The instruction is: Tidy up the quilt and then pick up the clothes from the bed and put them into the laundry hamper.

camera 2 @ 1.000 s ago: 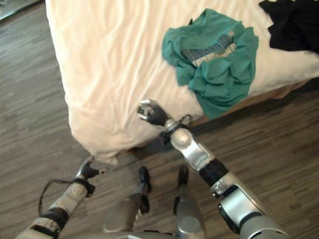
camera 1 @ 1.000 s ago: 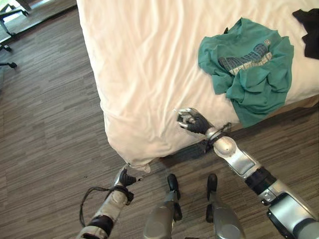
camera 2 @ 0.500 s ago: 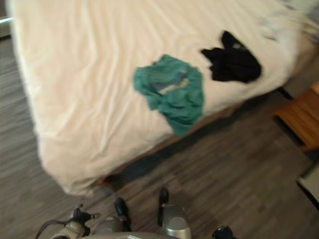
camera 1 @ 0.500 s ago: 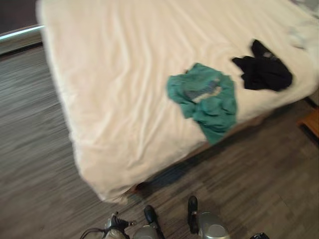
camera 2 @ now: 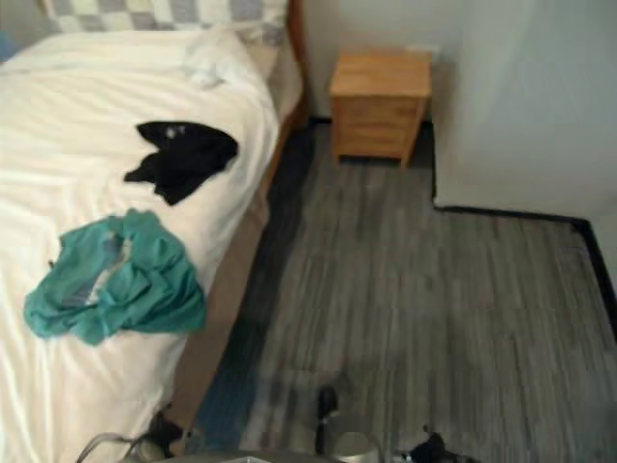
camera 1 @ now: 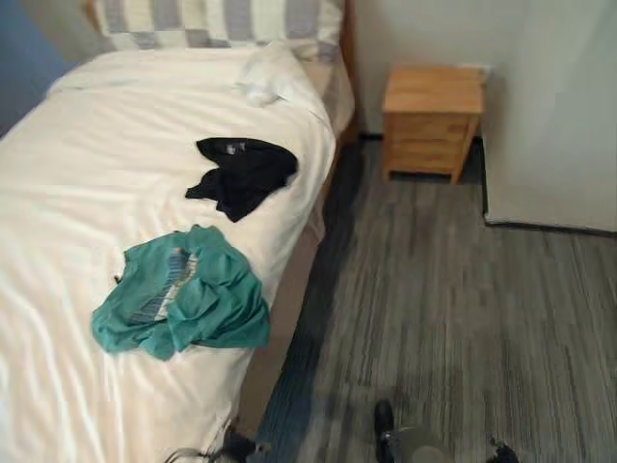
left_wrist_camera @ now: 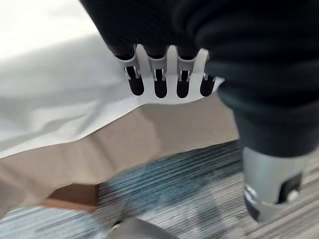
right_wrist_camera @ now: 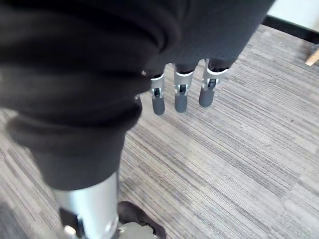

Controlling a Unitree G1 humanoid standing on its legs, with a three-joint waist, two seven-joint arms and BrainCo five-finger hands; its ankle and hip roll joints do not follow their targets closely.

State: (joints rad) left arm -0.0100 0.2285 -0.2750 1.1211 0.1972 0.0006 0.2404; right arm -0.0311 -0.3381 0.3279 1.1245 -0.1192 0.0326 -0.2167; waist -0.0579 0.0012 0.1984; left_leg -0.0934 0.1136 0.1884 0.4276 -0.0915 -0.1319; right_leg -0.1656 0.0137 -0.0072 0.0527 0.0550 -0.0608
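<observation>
Two garments lie on the white quilt: a teal shirt crumpled near the bed's edge and a black garment beyond it, toward the pillow. A wooden nightstand stands by the wall. Both hands hang empty with straight, relaxed fingers, the left hand beside the quilt's overhang, the right hand above the grey floor.

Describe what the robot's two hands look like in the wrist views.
Both look alike. The left hand has a dark ribbed cover over its back and wrist, with a row of silver fingers ending in dark tips. The right hand shows the same dark ribbed cover and silver dark-tipped fingers. Below each cover, a smooth silver-grey part shows.
</observation>
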